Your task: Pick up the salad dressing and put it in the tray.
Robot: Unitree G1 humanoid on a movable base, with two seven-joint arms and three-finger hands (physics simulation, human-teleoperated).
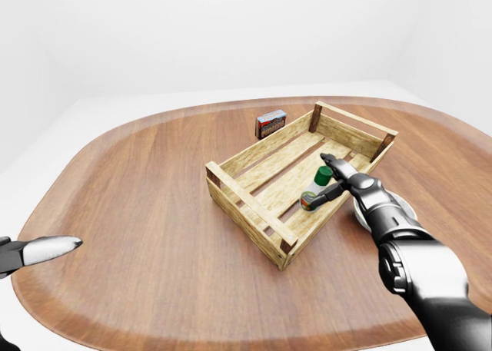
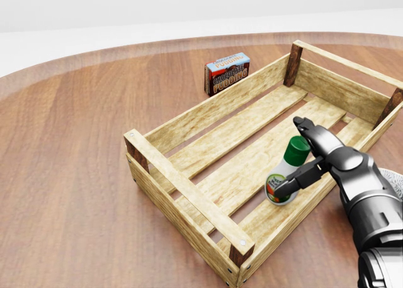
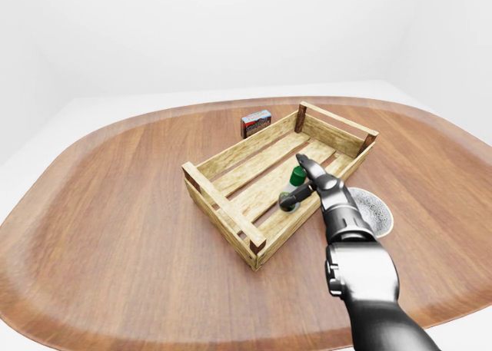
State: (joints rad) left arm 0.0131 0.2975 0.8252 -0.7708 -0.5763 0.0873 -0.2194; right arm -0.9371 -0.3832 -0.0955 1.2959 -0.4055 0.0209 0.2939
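Head view shows the salad dressing [image 2: 284,179] inside the tray [image 2: 189,196] by its right rail, right hand [image 2: 317,155] spread wide beside it; likely light, rigid, slick plastic, best held around the waist below the cap.

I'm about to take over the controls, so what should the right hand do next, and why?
Probably lift the right hand straight up and away. Its fingers look spread open, and the salad dressing bottle already sits tilted on the slats inside the wooden tray, so it seems released.
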